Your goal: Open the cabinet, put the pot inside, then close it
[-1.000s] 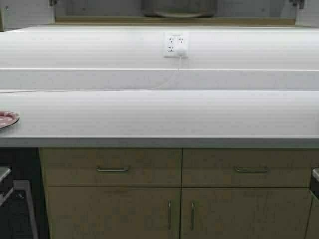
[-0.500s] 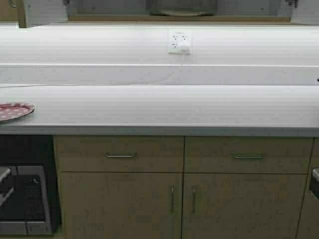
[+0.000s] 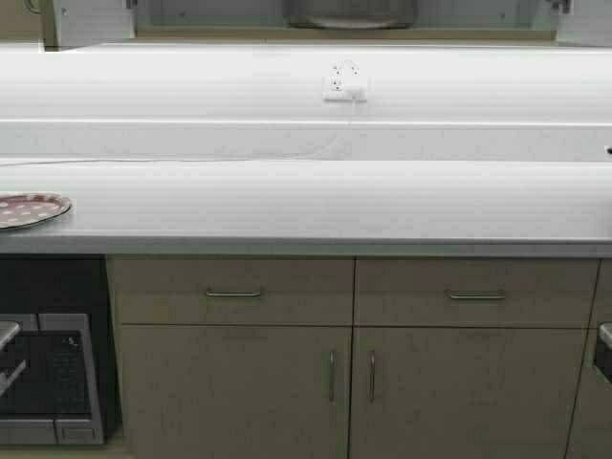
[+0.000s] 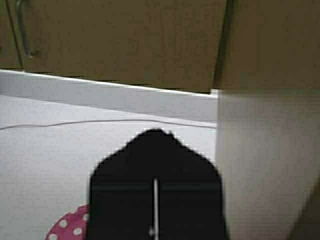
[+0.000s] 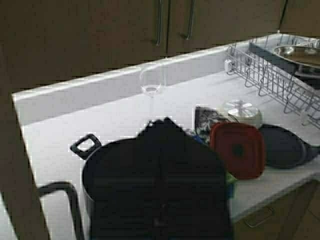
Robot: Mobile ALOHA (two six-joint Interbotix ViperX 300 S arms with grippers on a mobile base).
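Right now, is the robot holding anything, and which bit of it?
Nothing, as far as the wrist views show: the left gripper and the right gripper are both closed with nothing between their fingers.

A kitchen is shown: a long white table (image 3: 306, 206) is set over tan base cabinets (image 3: 349, 382) with drawers (image 3: 234, 292) and silver bar handles, a wall outlet (image 3: 344, 83) is fitted to the backsplash, and a microwave (image 3: 48, 382) is built in beside them. A wire dish rack (image 5: 272, 70), a wine glass (image 5: 151, 85), a red lid (image 5: 237, 150) and a pot (image 5: 100, 170) are seen nearby
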